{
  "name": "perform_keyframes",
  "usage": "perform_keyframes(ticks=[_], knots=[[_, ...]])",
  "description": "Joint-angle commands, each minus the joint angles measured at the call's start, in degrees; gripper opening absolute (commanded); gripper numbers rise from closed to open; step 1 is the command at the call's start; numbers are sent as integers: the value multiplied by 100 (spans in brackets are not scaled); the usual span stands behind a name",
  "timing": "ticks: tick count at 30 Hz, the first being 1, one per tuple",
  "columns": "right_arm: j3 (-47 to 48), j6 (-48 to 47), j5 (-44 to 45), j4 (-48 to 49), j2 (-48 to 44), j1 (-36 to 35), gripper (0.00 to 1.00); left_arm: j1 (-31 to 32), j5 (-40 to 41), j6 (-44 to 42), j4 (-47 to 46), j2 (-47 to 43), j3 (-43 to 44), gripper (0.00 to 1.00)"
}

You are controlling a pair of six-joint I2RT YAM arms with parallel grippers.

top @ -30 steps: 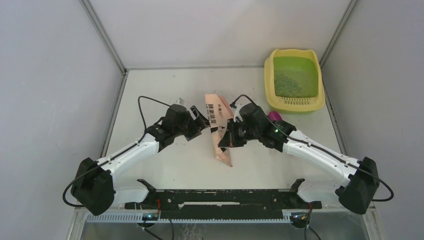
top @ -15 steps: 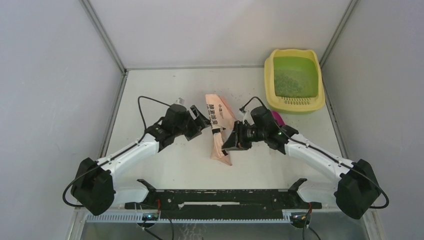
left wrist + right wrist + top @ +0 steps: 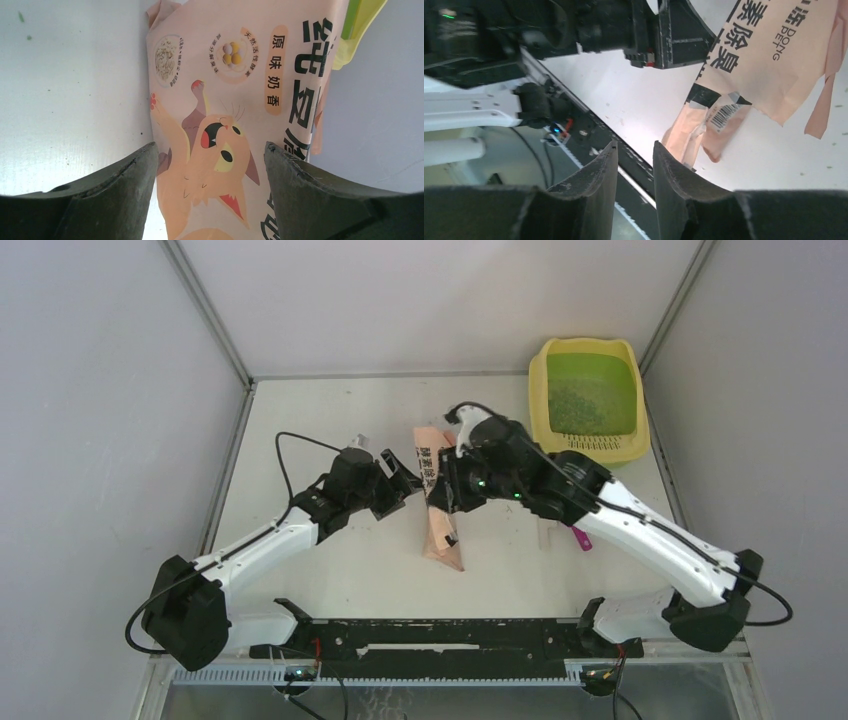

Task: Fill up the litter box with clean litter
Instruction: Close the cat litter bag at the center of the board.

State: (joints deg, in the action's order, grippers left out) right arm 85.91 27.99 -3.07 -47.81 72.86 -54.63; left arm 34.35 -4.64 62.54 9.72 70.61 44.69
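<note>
Top external view, read left to right. The left gripper (image 3: 210, 148) sits low over the table (image 3: 330, 565), just beside the left edge of the peach-pink bag (image 3: 441, 528). Its wrist view shows the jaws spread wide with the bag's printed face between them, not clamped on it. The bag stands upright, its printed face toward the left gripper; which end is open cannot be told. The right gripper (image 3: 633, 146) hangs over the bag's right side with jaws parted only narrowly and nothing between them. A magenta scoop (image 3: 579, 538) shows partly from under the right forearm. The litter box (image 3: 538, 405) stands in the far right corner, well apart from the bag. The litter (image 3: 570, 405) is only a thin scatter on its green basin, so filling appears far from complete.

Probable hazards:
- The two grippers work close together over one narrow bag, so a converging grasp could bring them into contact.
- The film looks slick and slack, and a pinch on one edge may slip or fold it.
- Lifting with the open end lower would spill granules on the table, short of the box.
- The right forearm could sweep the scoop aside.
</note>
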Motion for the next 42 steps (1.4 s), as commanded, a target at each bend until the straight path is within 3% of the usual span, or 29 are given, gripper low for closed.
perform_keyframes(ticks=[1,13,34,37,42], knots=[[355,-381,1047,-731,703,-383,41,44,-36,47,-260,-100,-26,82],[771,-480,1699,-1050,1684,-693,42,42,-54,75,-391,-98,-136,82],[699,-436,2144,-1381,2115,-875,40,37,-95,76,-433,-72,-114,82],[706,-437,2150,-1415,2135,-883,31,36,-101,80,-427,-58,-101,82],[760,-452,2038,-1372,2075,-814,6,37,-99,83,-427,-57,-88,82]])
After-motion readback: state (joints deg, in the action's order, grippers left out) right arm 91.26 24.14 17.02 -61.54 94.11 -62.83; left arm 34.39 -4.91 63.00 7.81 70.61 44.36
